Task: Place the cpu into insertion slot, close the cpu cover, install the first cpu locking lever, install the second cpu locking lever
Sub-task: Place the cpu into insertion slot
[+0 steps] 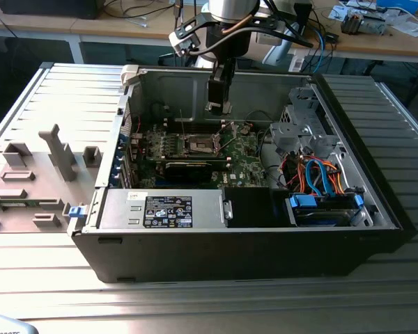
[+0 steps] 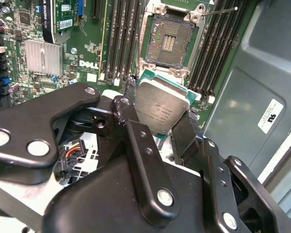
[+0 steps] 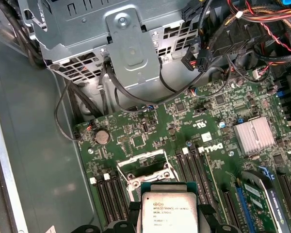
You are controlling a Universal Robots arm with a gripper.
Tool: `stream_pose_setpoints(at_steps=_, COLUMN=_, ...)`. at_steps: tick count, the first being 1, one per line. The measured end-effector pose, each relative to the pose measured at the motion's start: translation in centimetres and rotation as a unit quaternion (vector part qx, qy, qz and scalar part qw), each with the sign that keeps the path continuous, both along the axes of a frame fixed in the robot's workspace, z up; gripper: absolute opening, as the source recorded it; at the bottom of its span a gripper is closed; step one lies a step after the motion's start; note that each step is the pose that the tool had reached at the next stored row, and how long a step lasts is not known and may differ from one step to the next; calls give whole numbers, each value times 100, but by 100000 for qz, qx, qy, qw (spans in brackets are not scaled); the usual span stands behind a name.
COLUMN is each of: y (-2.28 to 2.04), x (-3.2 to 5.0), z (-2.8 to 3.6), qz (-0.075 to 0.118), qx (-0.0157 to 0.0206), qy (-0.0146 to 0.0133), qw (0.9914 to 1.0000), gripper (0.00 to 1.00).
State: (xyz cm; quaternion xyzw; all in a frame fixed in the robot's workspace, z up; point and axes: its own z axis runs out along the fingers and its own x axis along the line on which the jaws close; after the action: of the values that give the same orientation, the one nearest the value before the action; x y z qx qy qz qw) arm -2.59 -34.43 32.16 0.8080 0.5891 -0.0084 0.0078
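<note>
My gripper (image 2: 157, 119) is shut on the cpu (image 2: 160, 104), a small square chip with a silvery top, gripped by its edges between the two black fingers (image 2: 123, 109). In both wrist views the cpu (image 3: 169, 211) hangs above the green board, just short of the insertion slot (image 2: 169, 41). The slot's dark centre lies uncovered inside its metal rim. The cpu cover (image 3: 144, 167), a silvery frame, is tipped up at the slot's edge. A thin lever rod (image 2: 218, 12) sticks out beside the slot. In the exterior view the gripper (image 1: 219, 106) hovers over the slot (image 1: 200, 144) inside the case.
The open computer case (image 1: 237, 243) lies on a ribbed metal table. Long black memory slots (image 2: 119, 34) flank the socket. A finned heatsink (image 3: 254, 136), a grey drive cage (image 3: 131, 43) and cable bundles (image 1: 313, 174) sit around it. The power supply (image 1: 164, 211) lines the near wall.
</note>
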Motion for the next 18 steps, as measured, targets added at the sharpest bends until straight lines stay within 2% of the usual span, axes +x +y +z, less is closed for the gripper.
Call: stream_pose_setpoints(at_steps=18, y=0, x=0, z=0, qz=-896, qx=-2, qy=0, qw=99996, gripper=54)
